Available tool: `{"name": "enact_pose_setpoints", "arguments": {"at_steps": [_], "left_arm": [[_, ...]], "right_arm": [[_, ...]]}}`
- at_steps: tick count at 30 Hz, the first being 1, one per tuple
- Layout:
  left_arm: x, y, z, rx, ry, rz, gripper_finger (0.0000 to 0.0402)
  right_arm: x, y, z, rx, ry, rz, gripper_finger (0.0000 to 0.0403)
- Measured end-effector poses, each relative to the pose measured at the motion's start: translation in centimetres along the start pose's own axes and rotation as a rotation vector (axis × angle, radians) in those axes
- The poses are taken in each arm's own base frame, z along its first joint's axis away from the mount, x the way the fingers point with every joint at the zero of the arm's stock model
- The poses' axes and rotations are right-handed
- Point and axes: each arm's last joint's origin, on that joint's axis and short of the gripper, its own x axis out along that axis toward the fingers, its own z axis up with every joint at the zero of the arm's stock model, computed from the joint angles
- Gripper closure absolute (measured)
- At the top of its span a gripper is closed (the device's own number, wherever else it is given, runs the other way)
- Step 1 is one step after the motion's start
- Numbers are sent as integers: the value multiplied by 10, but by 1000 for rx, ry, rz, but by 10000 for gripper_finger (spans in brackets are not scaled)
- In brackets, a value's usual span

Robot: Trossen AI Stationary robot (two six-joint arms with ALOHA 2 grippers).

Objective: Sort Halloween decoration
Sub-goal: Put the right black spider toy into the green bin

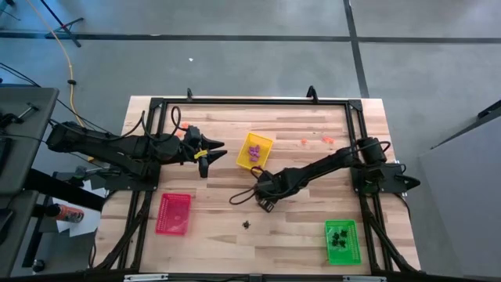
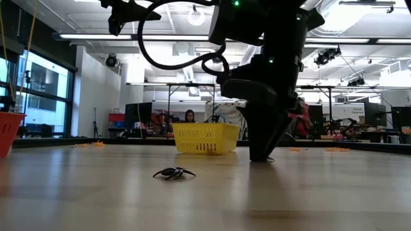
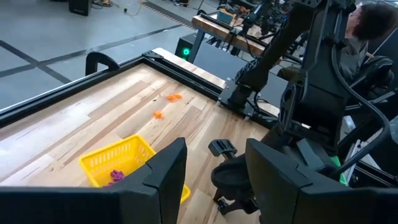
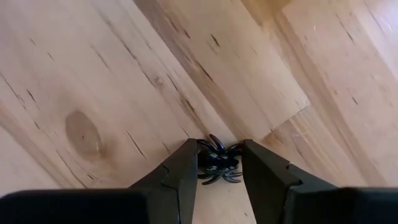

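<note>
From above, the right gripper reaches down to the wooden table near its middle, just beside the yellow tray of purple trinkets. A second black spider lies nearer, between the red tray and green tray. The left gripper hovers left of the yellow tray, fingers parted and empty.

At table height, that loose spider sprawls flat, its long axis running left to right.

The right wrist camera shows a black spider between the fingers, which touch both sides, its legs splaying away from the wrist.

No readable text, labels or numbers anywhere.
</note>
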Motion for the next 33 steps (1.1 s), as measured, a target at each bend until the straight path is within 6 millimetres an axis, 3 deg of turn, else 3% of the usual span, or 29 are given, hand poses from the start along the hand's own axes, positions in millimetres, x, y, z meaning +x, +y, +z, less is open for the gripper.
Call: {"name": "enact_pose_setpoints", "arguments": {"at_steps": [15,27,33], "left_arm": [[0,0,0,0,-1,2,245],[0,0,0,0,-1,2,245],[0,0,0,0,-1,2,245]], "right_arm": [[-6,2,5,-61,-27,2,291],[-43,-1,12,-103,-146,35,291],[-50,1,10,-320,-83,132,290]]}}
